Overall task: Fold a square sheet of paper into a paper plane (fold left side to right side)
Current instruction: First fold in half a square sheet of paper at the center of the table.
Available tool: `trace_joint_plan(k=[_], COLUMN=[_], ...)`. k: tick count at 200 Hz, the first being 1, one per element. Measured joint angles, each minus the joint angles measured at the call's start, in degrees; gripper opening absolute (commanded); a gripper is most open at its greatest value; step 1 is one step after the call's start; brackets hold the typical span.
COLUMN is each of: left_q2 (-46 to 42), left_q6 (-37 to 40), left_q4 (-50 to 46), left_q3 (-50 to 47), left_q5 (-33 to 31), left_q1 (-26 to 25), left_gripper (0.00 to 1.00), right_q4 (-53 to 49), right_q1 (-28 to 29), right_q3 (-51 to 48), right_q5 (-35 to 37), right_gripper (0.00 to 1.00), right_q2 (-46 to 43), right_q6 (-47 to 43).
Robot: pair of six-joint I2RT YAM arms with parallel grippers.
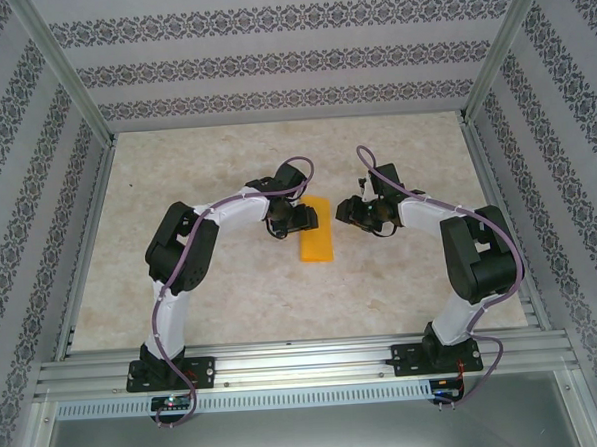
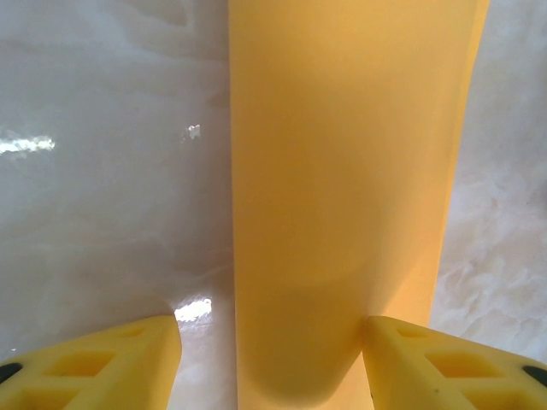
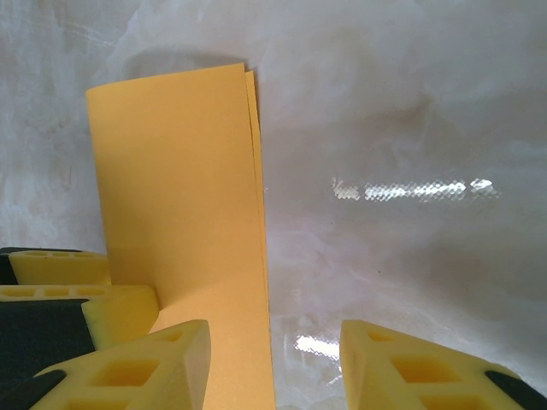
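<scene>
The square sheet of paper [image 1: 317, 244] lies on the table folded in half, a narrow orange rectangle rather than a pointed paper plane. Its two layers meet along the right edge in the right wrist view [image 3: 179, 213]. My left gripper [image 1: 304, 220] is open and low over the sheet's middle. In the left wrist view the folded strip [image 2: 342, 188] runs between its fingers; the right finger [image 2: 444, 367] touches the strip's edge and the left one rests off it. My right gripper [image 1: 352, 213] is open just right of the paper, its left finger [image 3: 149, 367] over the sheet.
The marbled table top [image 1: 212, 288] has free room on all sides of the paper. Patterned walls [image 1: 270, 65] and aluminium posts [image 1: 65, 75] box in the table. A rail [image 1: 306, 363] at the near edge carries both arm bases.
</scene>
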Motion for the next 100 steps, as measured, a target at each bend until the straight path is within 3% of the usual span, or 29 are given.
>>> trace_joint_plan(k=[100], left_q2=[0.7], left_q6=[1.3], left_q4=[-1.8], left_q3=[1.5], left_q5=[-0.6], left_q1=[-0.4], left_gripper=[0.62], right_q4=[0.1], right_q1=[0.0], right_q3=[0.0], right_q5=[0.0], right_gripper=[0.45], right_q2=[0.0], right_q6=[0.0])
